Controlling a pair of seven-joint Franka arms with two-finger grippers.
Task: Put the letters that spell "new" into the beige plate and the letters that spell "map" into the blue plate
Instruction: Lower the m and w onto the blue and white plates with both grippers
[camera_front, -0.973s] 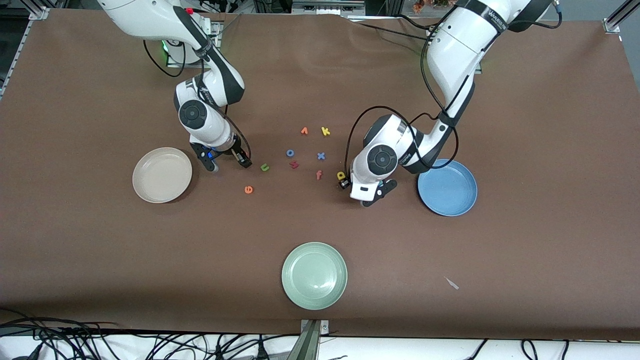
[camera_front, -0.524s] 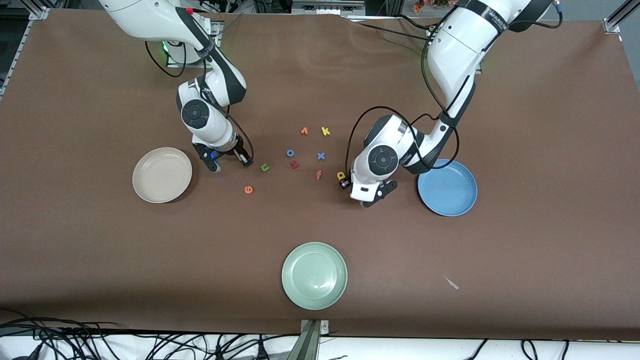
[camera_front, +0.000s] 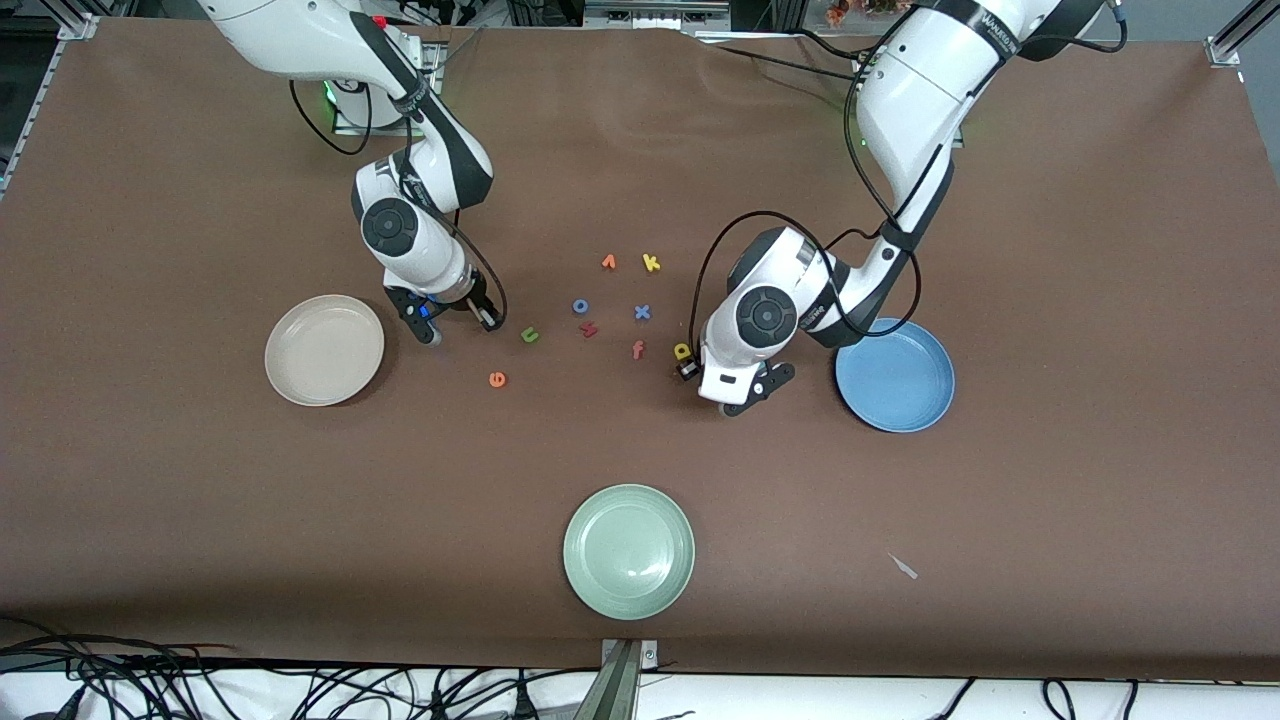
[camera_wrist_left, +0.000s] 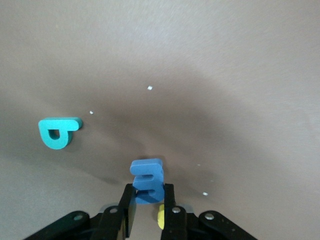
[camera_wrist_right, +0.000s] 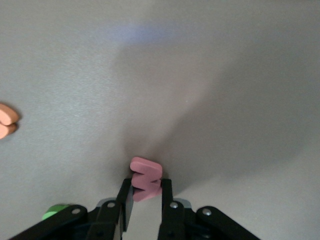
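Meanwhile, we saw the left gripper (camera_wrist_left: 148, 200) clamped on the blue "m" (camera_wrist_left: 147, 179) beside the blue plate (camera_front: 895, 375), and the right gripper (camera_wrist_right: 145, 197) pinching the salmon-red "w" (camera_wrist_right: 145, 178) near the beige plate (camera_front: 324, 350).

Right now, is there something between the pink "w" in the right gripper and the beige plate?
Nothing visible is in the way. The right gripper is shut on the "w" beside the beige plate, with only bare table between them.
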